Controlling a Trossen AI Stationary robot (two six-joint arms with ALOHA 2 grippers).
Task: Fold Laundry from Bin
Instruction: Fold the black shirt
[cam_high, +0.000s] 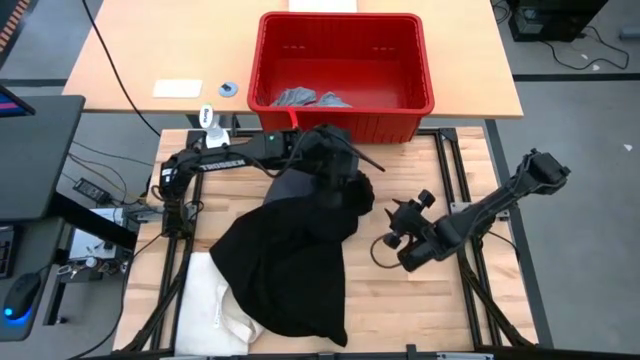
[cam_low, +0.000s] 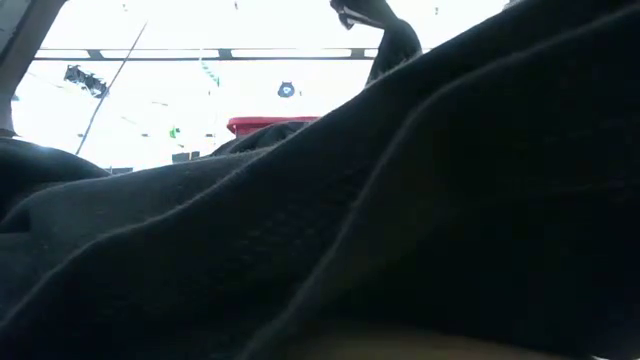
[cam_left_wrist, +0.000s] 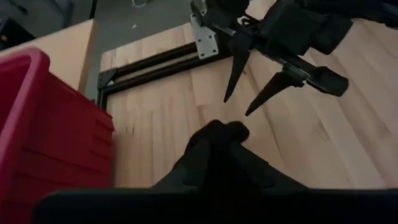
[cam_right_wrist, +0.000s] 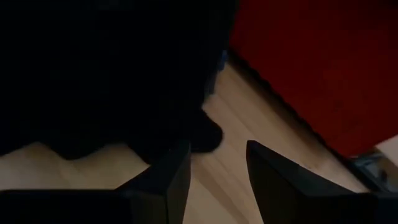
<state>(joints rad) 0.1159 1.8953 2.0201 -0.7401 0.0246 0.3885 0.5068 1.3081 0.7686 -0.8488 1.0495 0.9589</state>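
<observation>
Early stage. The large black piece (cam_high: 290, 255) lies unfolded at table centre, its twelve-o'clock end bunched at the left gripper (cam_high: 345, 165); grip undeterminable. Right gripper (cam_high: 400, 215), at three o'clock, stands open and empty. Light grey pieces (cam_high: 300, 98) remain in the bin (cam_high: 345, 22).

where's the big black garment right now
In the high view the large black fabric garment lies spread mid-table, in front of the red plastic bin, its lower edge overlapping a cream cloth.
</observation>
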